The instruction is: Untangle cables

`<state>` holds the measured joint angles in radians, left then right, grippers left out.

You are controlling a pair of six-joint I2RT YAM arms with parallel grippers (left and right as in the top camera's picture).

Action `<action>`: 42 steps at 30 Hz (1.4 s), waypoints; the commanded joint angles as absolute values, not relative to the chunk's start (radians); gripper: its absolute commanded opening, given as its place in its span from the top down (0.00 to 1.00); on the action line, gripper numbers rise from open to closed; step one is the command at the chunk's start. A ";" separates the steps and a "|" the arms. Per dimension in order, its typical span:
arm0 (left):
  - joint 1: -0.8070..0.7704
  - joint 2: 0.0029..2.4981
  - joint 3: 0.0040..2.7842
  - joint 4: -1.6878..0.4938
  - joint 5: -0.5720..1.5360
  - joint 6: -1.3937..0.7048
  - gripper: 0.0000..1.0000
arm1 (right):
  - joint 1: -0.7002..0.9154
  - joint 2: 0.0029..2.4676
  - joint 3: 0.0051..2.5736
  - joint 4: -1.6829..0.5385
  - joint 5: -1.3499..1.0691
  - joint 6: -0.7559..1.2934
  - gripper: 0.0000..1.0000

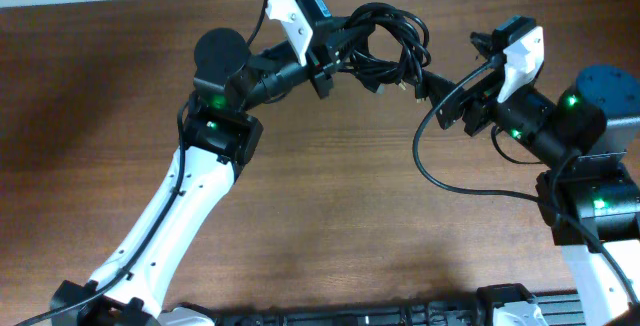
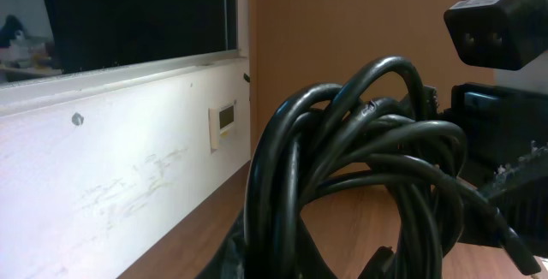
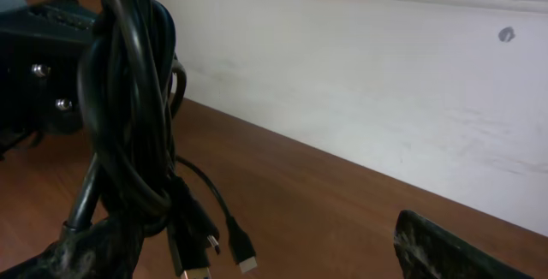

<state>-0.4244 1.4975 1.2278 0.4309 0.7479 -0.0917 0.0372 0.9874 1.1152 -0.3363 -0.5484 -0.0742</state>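
Observation:
The cables (image 1: 392, 44) are a tangled bundle of black loops held above the far middle of the table. My left gripper (image 1: 338, 54) is shut on the bundle's left side. In the left wrist view the loops (image 2: 360, 168) rise from the jaws (image 2: 287, 262) and fill the middle. My right gripper (image 1: 440, 94) is open at the bundle's right side. In the right wrist view the bundle (image 3: 128, 116) hangs against the left finger, the jaws (image 3: 253, 238) are wide apart, and two small plug ends (image 3: 243, 258) dangle between them.
The brown wooden table (image 1: 330, 206) runs under both arms. A white wall (image 3: 385, 91) borders its far edge. A thick black arm wire (image 1: 430, 171) loops down from the right arm. The right arm's camera housing (image 2: 497, 22) shows beyond the bundle.

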 commanded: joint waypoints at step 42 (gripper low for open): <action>-0.368 1.488 1.234 0.564 0.922 -0.119 1.00 | 0.038 1.051 1.132 -0.340 -0.202 -0.073 0.16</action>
<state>-0.4057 1.5269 1.2205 0.5388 0.9649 -0.1024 0.0814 1.0351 1.1294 -0.3290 -0.2352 -0.0639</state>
